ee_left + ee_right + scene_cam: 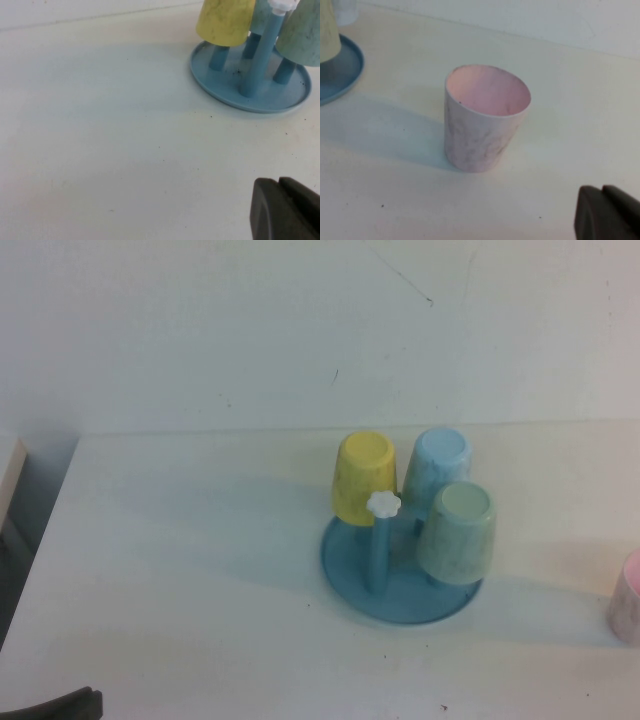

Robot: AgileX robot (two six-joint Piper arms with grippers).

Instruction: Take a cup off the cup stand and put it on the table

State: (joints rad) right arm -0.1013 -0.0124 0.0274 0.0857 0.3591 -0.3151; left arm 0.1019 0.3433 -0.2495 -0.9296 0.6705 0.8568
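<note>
the pink cup (485, 117) stands upright, mouth up, on the table (200, 580), at the far right edge of the high view and well apart from the cup stand (400, 585); so the placing looks done, and the step in hand is most likely pulling the arms clear. to do that well, the right gripper (607, 212), fingers pressed shut and holding nothing, near the cup on the robot's side, should back away from it without brushing its rim, since the light cup would tip easily. the left gripper (285, 210), also shut and empty, sits low over bare table on the near left of the stand and need not move.

count: four cups in all. three hang upside down on pegs: one yellow cup (364, 476), one pale blue cup (438, 466), one pale green cup (457, 532). one peg (380, 540) with a white flower knob stands bare. one stand, two grippers.
</note>
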